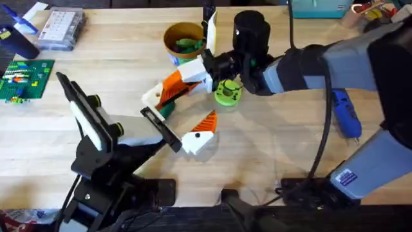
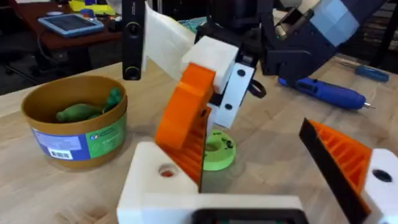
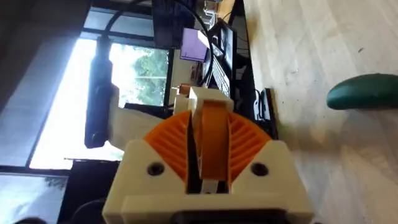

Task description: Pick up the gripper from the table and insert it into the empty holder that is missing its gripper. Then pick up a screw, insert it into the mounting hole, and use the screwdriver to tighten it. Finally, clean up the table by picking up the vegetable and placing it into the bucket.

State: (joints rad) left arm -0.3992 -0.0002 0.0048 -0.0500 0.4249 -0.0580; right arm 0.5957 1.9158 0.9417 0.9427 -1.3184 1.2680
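My right gripper (image 1: 171,86) reaches across the middle, partly open around the loose gripper (image 1: 152,98), whose orange body shows between the orange ribbed pads (image 3: 249,146). Its white base (image 2: 149,183), with a hole in it, sits at the empty side of the holder (image 1: 161,126), the black plate at the left arm's tip. The holder's one fixed white-and-orange finger (image 1: 200,133) stands apart on the other side (image 2: 348,163). The yellow-rimmed bucket (image 1: 168,37) behind holds a green vegetable (image 2: 78,112). A dark green rounded thing (image 3: 364,91) lies on the table under the loose gripper.
A lime-green disc (image 1: 226,93) lies just right of the loose gripper. The blue screwdriver (image 1: 346,114) rests at the right of the table. At the far left are a clear parts box (image 1: 62,28) and a green brick plate (image 1: 26,78). A black cylinder (image 1: 251,29) stands behind.
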